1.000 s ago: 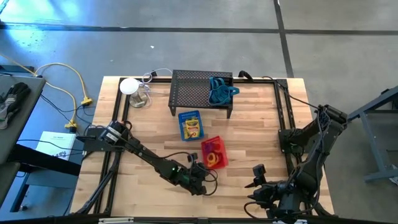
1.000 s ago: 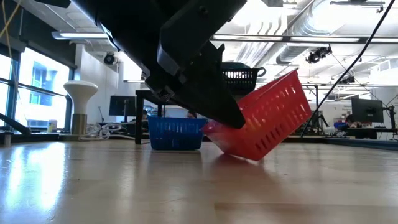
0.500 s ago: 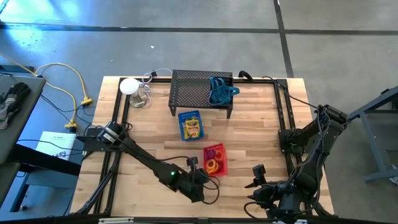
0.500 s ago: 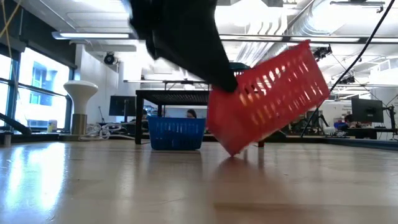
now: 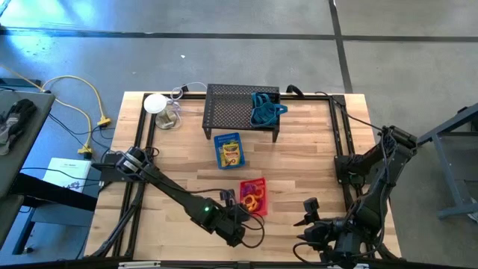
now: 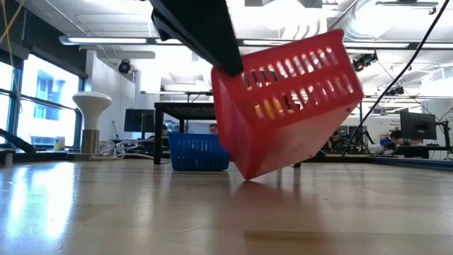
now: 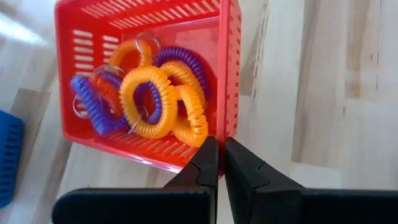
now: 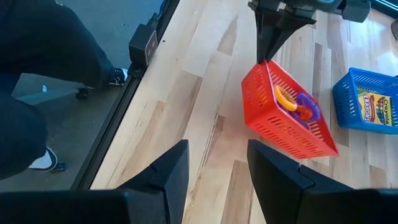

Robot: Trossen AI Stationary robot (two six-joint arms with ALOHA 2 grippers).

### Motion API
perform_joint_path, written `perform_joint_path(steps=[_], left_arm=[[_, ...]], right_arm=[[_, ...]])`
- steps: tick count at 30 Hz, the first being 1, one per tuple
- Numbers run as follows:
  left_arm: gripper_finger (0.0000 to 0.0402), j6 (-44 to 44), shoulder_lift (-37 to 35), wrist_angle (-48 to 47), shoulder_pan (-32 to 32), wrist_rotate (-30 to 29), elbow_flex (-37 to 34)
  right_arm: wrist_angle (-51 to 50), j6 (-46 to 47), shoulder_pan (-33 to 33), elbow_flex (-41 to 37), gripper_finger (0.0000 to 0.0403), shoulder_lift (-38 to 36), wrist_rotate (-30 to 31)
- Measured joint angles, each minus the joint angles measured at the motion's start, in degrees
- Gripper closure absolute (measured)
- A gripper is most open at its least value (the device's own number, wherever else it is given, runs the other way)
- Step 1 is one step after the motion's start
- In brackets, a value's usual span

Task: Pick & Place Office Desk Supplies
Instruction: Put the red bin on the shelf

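A red bin (image 5: 253, 196) with orange, yellow and purple coiled rings (image 7: 155, 99) inside hangs tilted near the table's front middle, also seen in the low view (image 6: 290, 106). My left gripper (image 7: 221, 163) is shut on its rim, at the bin's near side in the high view (image 5: 241, 212). A blue bin (image 5: 228, 150) holding yellow printed boxes stands farther back. Bluish looped cords (image 5: 263, 108) lie on top of the black mesh rack (image 5: 235, 112). My right gripper (image 8: 217, 168) waits open at the near right (image 5: 305, 223). My left gripper pinches the red bin's side wall at a corner of its rim (image 7: 219, 142) between its two fingers. The fingers slant down from above on the table's near side. The bin hangs tilted below them, open side turned up and away; whether its lowest corner (image 6: 248, 176) touches the table I cannot tell.
A white mushroom-shaped lamp (image 5: 155, 103) and a cable coil stand at the far left corner. A black frame (image 5: 342, 142) runs along the table's sides. A person's dark legs and shoes (image 8: 43, 62) show beside the table. Bare wood lies left and right of the red bin.
My left gripper has risen and drawn toward the table's near edge, staying shut on the red bin. The bin has gone up with it by that corner, tipping over more and coming closer to the near edge; the rings stay inside.
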Motion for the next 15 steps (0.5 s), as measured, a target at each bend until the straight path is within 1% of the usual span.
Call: perform_joint_path(steps=[8,15], left_arm=[[0.0399,0.0,0.0,-3.6,0.0,0.8,0.0],[0.0399,0.2,0.0,-8.8,-0.6,1.4,1.2]], right_arm=[[0.7,0.3,0.0,0.0,0.0251,0.0,0.0],[4.7,0.3,0.0,-4.1,0.0251,0.0,0.0]])
